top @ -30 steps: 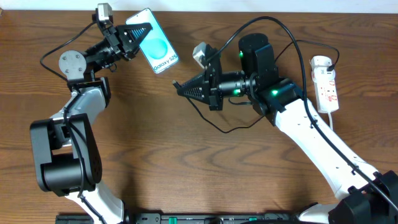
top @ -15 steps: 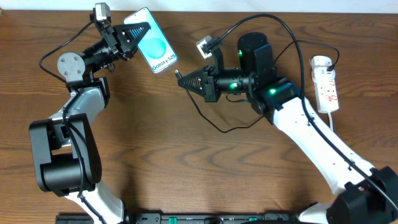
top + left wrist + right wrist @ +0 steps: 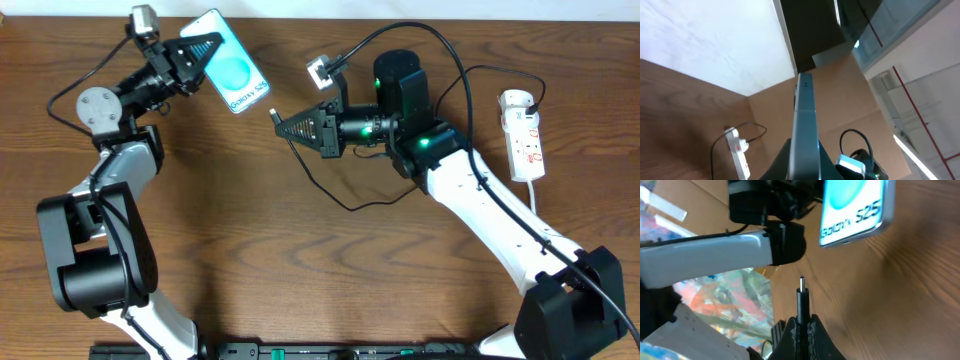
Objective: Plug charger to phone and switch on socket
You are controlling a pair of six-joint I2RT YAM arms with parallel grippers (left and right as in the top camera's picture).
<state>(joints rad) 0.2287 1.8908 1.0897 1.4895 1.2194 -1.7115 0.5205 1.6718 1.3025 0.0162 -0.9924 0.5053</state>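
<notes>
My left gripper [image 3: 200, 55] is shut on the phone [image 3: 232, 73], holding it off the table at the back left, turquoise screen up. In the left wrist view the phone [image 3: 805, 130] shows edge-on between the fingers. My right gripper [image 3: 290, 127] is shut on the charger's connector tip [image 3: 273, 115], which points at the phone's lower end with a gap between them. In the right wrist view the connector [image 3: 801, 300] stands just below the phone's bottom edge [image 3: 855, 215]. The black cable [image 3: 345, 195] loops under the right arm. The white socket [image 3: 524, 135] lies at the far right.
The socket's thick white cord [image 3: 535, 200] runs down the right side behind the right arm. The socket also shows in the left wrist view [image 3: 737, 157]. The right arm's thicker black cables [image 3: 450, 50] arch above its wrist. The wooden table [image 3: 300, 270] lies below.
My right gripper has carried the connector up and left toward the phone. My left gripper has shifted the phone slightly left and back.
</notes>
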